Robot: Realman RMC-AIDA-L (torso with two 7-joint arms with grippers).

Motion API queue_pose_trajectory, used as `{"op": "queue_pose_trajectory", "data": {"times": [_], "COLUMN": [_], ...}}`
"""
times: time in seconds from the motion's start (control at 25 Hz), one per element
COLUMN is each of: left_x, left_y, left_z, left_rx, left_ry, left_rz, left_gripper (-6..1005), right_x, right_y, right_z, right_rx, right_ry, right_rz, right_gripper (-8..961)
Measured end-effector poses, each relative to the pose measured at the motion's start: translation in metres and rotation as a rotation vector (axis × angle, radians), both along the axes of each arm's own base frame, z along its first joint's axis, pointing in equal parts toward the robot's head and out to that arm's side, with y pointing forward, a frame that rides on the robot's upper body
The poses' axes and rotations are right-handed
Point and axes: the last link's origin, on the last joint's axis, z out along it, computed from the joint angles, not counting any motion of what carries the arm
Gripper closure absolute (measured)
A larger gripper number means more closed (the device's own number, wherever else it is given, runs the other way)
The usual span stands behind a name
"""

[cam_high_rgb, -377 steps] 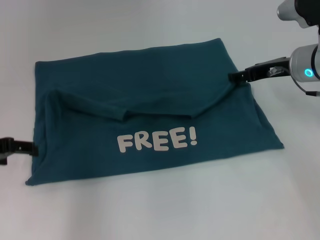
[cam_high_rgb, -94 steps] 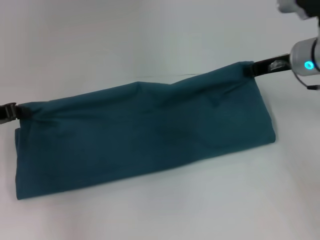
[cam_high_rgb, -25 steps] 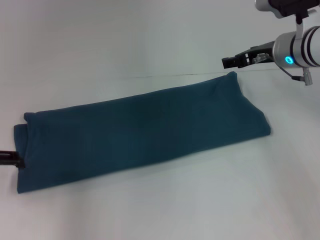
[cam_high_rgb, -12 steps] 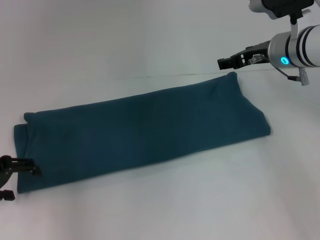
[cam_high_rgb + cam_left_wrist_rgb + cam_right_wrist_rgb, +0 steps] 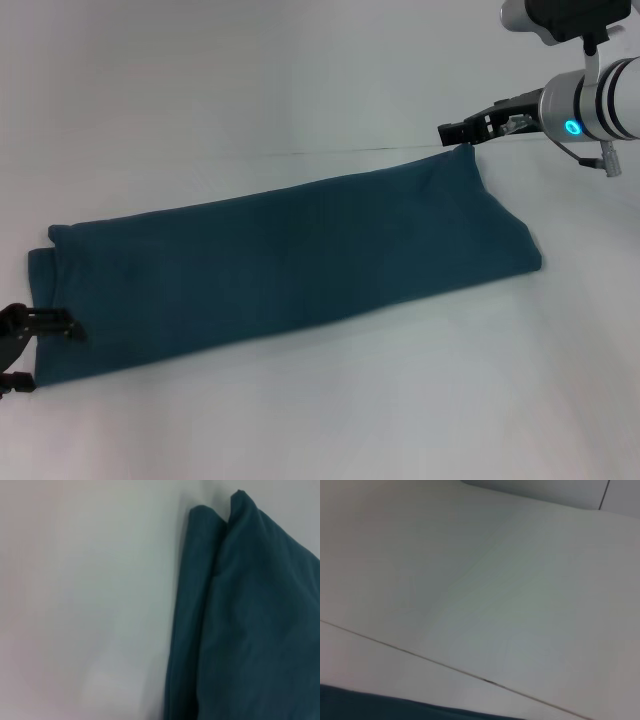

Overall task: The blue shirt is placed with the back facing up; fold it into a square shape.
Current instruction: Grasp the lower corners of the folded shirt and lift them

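Observation:
The blue shirt lies on the white table as a long folded strip, plain side up, running from near left to far right. Its layered left end fills the right half of the left wrist view as the blue shirt. My left gripper is open at the strip's near-left corner, one finger over the cloth edge, nothing clamped. My right gripper hovers just beyond the far-right corner, apart from the cloth. A thin edge of the shirt shows in the right wrist view.
The white table surrounds the shirt, and a thin dark seam runs across it behind the strip. That same seam crosses the right wrist view. No other objects show.
The shirt went from a wide fold showing white lettering to a narrow plain strip, and both grippers let go. In the last second my left gripper came down a little at the near-left corner and stayed open.

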Motion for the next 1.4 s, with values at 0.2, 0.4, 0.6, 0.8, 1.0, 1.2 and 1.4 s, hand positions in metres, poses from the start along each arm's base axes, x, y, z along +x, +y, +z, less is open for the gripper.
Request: {"op": "queue_pose_trajectory", "data": {"times": [0.2, 0.4, 0.6, 0.8, 1.0, 1.2, 1.4], "left_x": [-0.002, 0.002, 0.008, 0.009, 0.008, 0.006, 0.003], "left_y": [0.001, 0.005, 0.010, 0.014, 0.016, 0.015, 0.008], "left_z": [-0.004, -0.007, -0.013, -0.016, -0.016, -0.014, -0.011], "left_rx": [-0.003, -0.003, -0.010, -0.003, 0.003, -0.008, -0.043], "left_ry": [-0.006, -0.015, -0.034, -0.026, -0.009, 0.009, 0.022], "left_rz": [0.008, -0.002, -0.017, -0.026, -0.037, -0.038, -0.022], "left_gripper": [62, 62, 63, 63, 62, 62, 64], "right_x": [0.000, 0.000, -0.002, -0.002, -0.002, -0.003, -0.006], "right_y": [0.000, 0.000, -0.001, 0.000, -0.001, 0.000, 0.001], "right_z": [0.000, -0.001, -0.003, -0.003, -0.003, -0.004, -0.004], "right_rx": [0.000, -0.004, -0.011, -0.012, -0.012, -0.014, -0.017], "right_ry": [-0.001, -0.006, -0.014, -0.016, -0.016, -0.017, -0.021], "right_rz": [0.000, 0.004, 0.010, 0.012, 0.012, 0.014, 0.023], "right_gripper": [19, 19, 19, 19, 19, 19, 19]}}
